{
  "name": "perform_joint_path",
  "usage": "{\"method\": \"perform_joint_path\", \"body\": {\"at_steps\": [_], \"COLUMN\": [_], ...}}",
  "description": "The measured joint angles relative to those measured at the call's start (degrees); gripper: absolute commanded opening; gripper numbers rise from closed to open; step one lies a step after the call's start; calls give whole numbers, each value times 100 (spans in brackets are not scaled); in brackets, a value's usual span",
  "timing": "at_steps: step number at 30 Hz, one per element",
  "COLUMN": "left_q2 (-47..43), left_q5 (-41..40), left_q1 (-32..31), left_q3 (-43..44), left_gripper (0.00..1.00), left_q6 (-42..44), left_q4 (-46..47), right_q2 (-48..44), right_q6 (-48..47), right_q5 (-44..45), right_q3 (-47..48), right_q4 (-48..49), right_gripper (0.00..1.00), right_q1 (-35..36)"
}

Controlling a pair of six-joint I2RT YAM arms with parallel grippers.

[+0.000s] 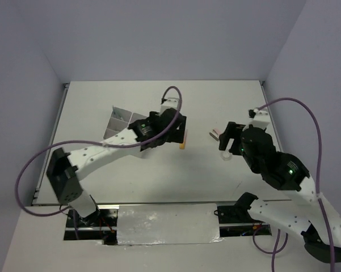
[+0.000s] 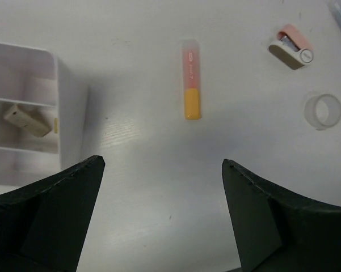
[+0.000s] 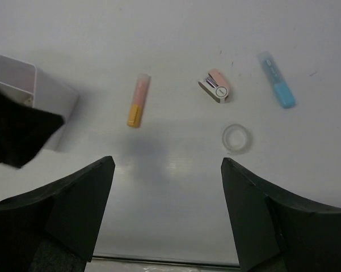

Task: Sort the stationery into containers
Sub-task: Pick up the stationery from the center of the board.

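a: how many pieces are out on the table [image 1: 159, 170]?

b: four loose ones. there's one orange-yellow marker [image 2: 192, 79], one blue marker [image 3: 276, 87], one clear tape ring [image 2: 322, 111] and one small pink-and-white piece [image 2: 291, 47] shaped like a mini stapler. a fifth thing, one tan eraser [image 2: 26, 120], lies inside the box [image 2: 57, 102].

a: and boxes?

b: just one, translucent white with dividers. from above my left arm covers part of it, so i can't count its compartments. the eraser is in a compartment along the wall that faces the orange-yellow marker.

a: what are your jaws doing?

b: my left gripper [image 2: 161, 163] is spread wide, with nothing between the fingers and only bare table below. my right gripper [image 3: 167, 161] is spread too and holds nothing.

a: any room to move?

b: plenty around the orange-yellow marker. it lies alone, apart from the box wall, with bare surface on both long sides. the other three are closer together. the tape ring sits near the pink-and-white piece without touching it, and the blue marker lies near that piece on its other side. seen from above, the box stands toward the far left, in from the table's side rail.
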Motion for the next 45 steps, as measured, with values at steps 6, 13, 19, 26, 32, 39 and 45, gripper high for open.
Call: {"method": "perform_joint_path", "body": {"at_steps": [6,13,19,26,32,39,45], "left_q2": [2190,3683,4350,4769,4981,4977,4461], "left_q5": [-63,245,612,881,949,931,929], "left_q1": [0,238,658,778,758,715,682], "left_q3": [1488,2400,2951,3281,3292,3250,2485], "left_gripper": [94,88,85,80,68,1,0], "left_q6": [55,223,345,380,455,404,247], "left_q4": [-50,129,101,109,111,162,273], "right_q2": [-1187,-1506,-1473,-1460,-1410,-1401,-1386], "right_q6": [345,341,227,129,79,76,17], "right_q5": [131,-184,-529,-778,-935,-1025,-1150], "right_q3": [2,-118,-492,-758,-820,-831,-951], "right_q4": [-240,-197,-125,127,271,417,601], "right_gripper": [72,71,71,71,71,71,73], "right_q1": [0,-7,-15,-15,-15,-15,-15]}}
